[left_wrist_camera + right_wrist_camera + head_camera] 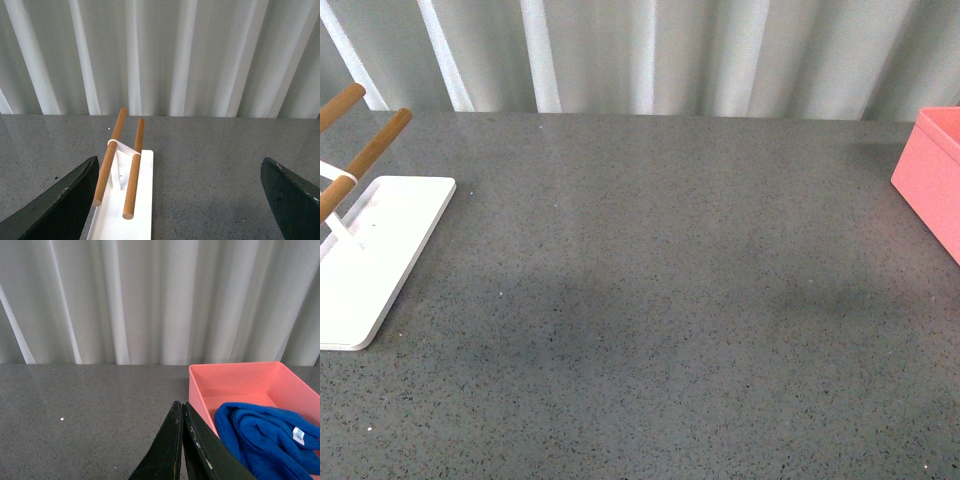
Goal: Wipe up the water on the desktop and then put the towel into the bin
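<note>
While the towel (265,437) lies in the bin (235,371), the right tool (183,440) is pressed together (left tool (177,200) spread wide).

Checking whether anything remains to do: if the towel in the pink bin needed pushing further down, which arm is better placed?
Right, probably. Its wrist view shows the towel already lying inside the bin, right beside the shut right gripper. The open left gripper faces the white rack, with no bin in its view.
</note>
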`<action>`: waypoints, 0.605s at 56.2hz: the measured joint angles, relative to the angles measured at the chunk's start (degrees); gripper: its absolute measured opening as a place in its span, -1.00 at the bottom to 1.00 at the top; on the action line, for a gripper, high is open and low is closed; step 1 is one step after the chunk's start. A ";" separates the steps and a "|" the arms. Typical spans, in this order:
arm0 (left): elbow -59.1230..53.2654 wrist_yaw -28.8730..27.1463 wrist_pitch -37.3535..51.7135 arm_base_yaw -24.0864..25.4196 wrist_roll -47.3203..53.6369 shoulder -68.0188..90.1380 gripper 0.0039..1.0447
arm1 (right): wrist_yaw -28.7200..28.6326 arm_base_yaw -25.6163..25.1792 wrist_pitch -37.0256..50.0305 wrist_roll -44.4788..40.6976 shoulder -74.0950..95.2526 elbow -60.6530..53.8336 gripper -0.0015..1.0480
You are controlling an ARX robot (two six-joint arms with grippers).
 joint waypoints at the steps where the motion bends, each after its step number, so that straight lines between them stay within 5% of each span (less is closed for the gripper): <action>1: 0.00 0.02 0.00 0.00 0.00 0.00 0.88 | 0.02 0.00 -0.42 0.00 -0.63 -0.17 -0.93; 34: 0.00 0.02 0.00 0.00 0.00 0.00 0.88 | 0.17 0.02 -11.98 0.24 -16.72 -3.17 -0.93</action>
